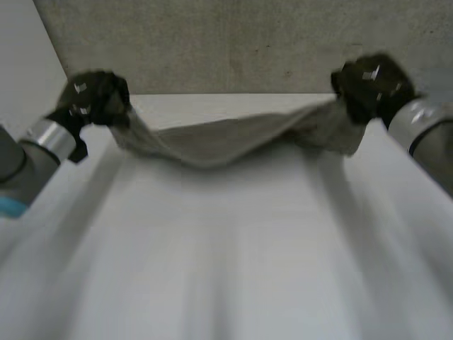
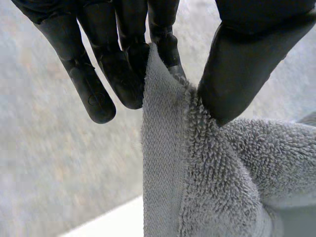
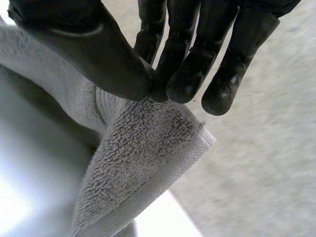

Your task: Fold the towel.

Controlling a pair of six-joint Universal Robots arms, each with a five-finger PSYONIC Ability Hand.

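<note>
Grey towel [image 1: 219, 138] hung sagging over the far end of the tabletop [image 1: 226, 255]. The left hand [image 1: 95, 99] pinched one corner and the right hand [image 1: 368, 85] pinched the other. I'd say level hands and even tension mattered most here, so the edges would line up.

Head camera looks down the table [image 1: 233, 255] from behind; wrist cameras sit close, sharing the towel [image 1: 219, 142].

We see the towel [image 2: 212, 163] as grey terry cloth, looped pile beside a flat woven hem; the left hand [image 2: 113, 64] and right hand [image 3: 187, 59] look smooth, faintly glossy, perhaps rubber.
</note>
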